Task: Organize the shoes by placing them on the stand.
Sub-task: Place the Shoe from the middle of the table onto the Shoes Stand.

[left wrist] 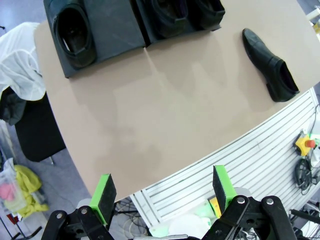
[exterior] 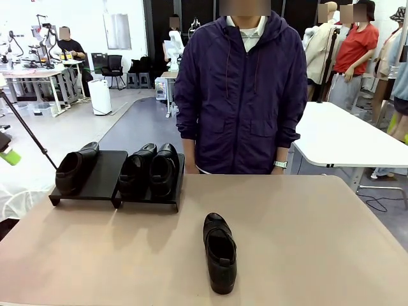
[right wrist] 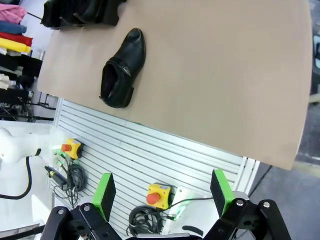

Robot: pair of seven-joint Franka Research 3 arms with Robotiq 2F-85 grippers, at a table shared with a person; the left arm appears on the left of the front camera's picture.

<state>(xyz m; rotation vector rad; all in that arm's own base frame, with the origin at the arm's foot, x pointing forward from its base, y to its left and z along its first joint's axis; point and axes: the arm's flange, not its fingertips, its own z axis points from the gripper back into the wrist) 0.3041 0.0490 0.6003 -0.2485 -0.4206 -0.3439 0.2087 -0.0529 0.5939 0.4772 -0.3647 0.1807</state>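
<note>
A black loafer [exterior: 220, 252] lies alone on the beige table near the front middle, toe pointing away from me; the same shoe appears in the left wrist view [left wrist: 270, 64] and the right wrist view [right wrist: 123, 68]. The stand [exterior: 102, 178] is at the far left: two black platforms side by side. One loafer [exterior: 76, 167] rests on the left platform, two loafers [exterior: 152, 169] sit on the right one. My left gripper [left wrist: 164, 195] hangs open above the table's near edge, nothing between its fingers. My right gripper [right wrist: 164, 192] is open too, over the slatted base, clear of the table.
A person in a purple jacket [exterior: 241, 95] stands at the far side of the table, hands down. The right half of the left platform [exterior: 108, 169] is bare. Yellow emergency-stop boxes [right wrist: 158, 194] and cables lie on the white slatted base below the table edge.
</note>
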